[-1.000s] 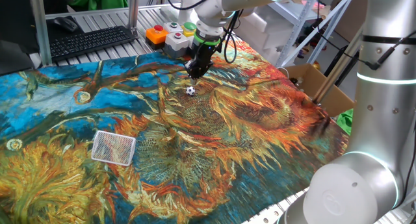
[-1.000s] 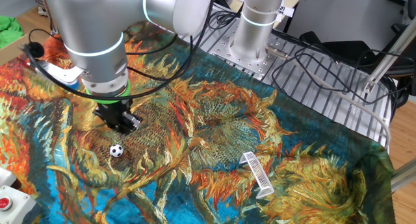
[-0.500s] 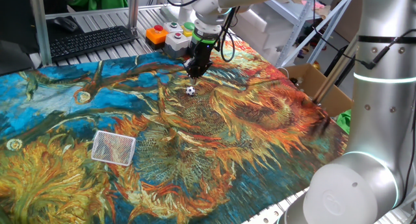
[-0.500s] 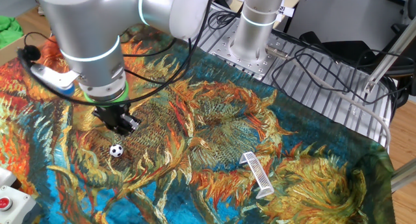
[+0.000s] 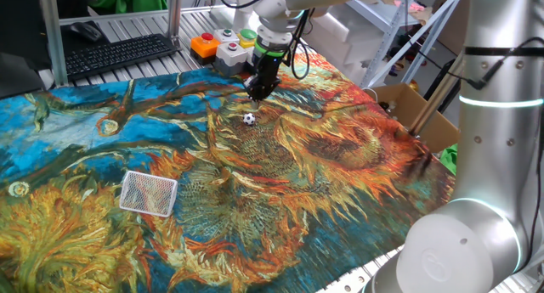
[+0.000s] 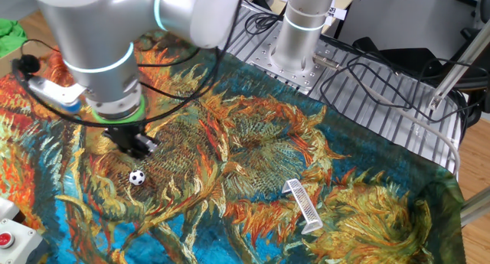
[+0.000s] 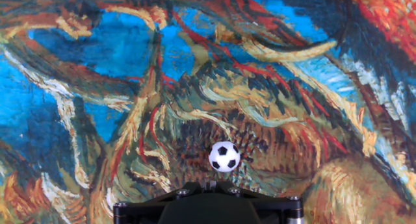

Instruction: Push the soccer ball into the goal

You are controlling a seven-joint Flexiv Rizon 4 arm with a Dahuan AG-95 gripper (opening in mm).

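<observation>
From my seat at the console, the hand view gives me the nearest look: the black body of the gripper (image 7: 208,203) fills the bottom edge, and just beyond it sits the soccer ball (image 7: 224,157), white with black patches, resting on the painted cloth (image 7: 97,87). The ball is close to the gripper's front but I see a sliver of cloth between them, so I read them as apart. I cannot see the fingertips in this view.

In one fixed view the gripper (image 5: 255,94) points straight down, its tip low over the cloth, with its fingers drawn fully together and nothing between them. The soccer ball (image 5: 248,119) lies just beside it, on the side toward the camera. The goal (image 5: 148,193), a small white frame with fine mesh, rests well apart from the ball, down toward the lower left of the cloth (image 5: 340,174).

From the other fixed view, the gripper (image 6: 142,149) hangs just above and slightly right of the soccer ball (image 6: 137,177). The goal (image 6: 302,205) lies far off to the right on the cloth.

Farthest back in the first fixed view I see a box of coloured buttons (image 5: 223,43) behind the gripper and a black keyboard (image 5: 119,53) to its left.
</observation>
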